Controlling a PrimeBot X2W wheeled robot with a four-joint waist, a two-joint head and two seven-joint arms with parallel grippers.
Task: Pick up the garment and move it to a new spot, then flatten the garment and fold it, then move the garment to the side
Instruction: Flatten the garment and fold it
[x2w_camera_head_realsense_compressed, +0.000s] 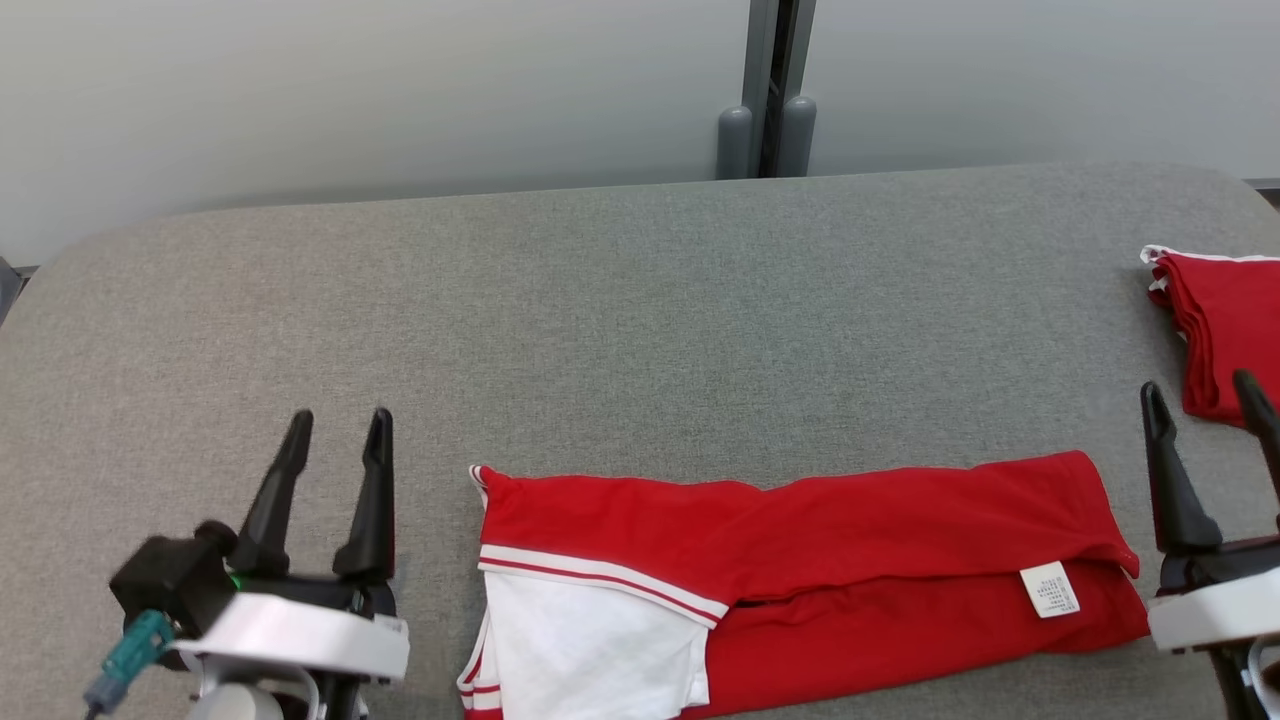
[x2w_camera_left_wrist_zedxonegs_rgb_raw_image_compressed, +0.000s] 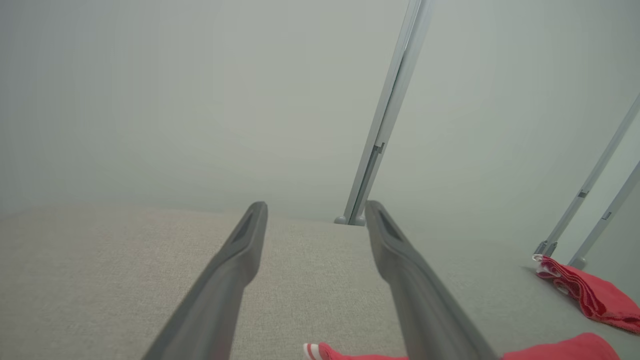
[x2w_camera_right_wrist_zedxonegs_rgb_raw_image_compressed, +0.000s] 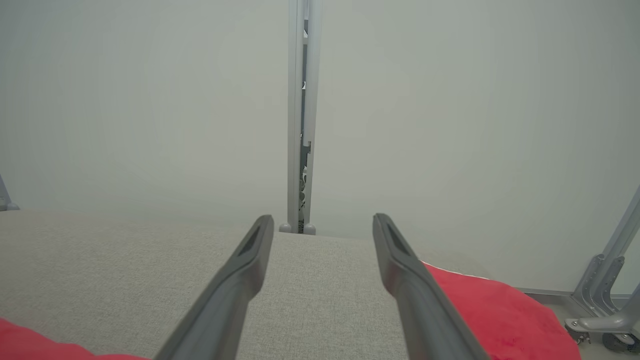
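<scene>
A red garment (x2w_camera_head_realsense_compressed: 800, 590) with white striped trim, a white panel and a small white label lies folded into a long band near the table's front edge. Its striped corner (x2w_camera_left_wrist_zedxonegs_rgb_raw_image_compressed: 320, 351) and a red edge (x2w_camera_right_wrist_zedxonegs_rgb_raw_image_compressed: 25, 340) peek into the wrist views. My left gripper (x2w_camera_head_realsense_compressed: 338, 425) stands open to the garment's left, nothing between its fingers. To the garment's right my right gripper (x2w_camera_head_realsense_compressed: 1200, 390) is open too and holds nothing. Both sets of fingers (x2w_camera_left_wrist_zedxonegs_rgb_raw_image_compressed: 240, 260) (x2w_camera_right_wrist_zedxonegs_rgb_raw_image_compressed: 250, 265) hover above bare grey cloth.
A second red folded garment (x2w_camera_head_realsense_compressed: 1225, 330) lies at the table's right edge, just beyond my right gripper, also seen as a red pile (x2w_camera_left_wrist_zedxonegs_rgb_raw_image_compressed: 590, 295) (x2w_camera_right_wrist_zedxonegs_rgb_raw_image_compressed: 495, 310). The grey fabric table (x2w_camera_head_realsense_compressed: 640, 330) stretches back to a pale wall with a grey post (x2w_camera_head_realsense_compressed: 770, 90).
</scene>
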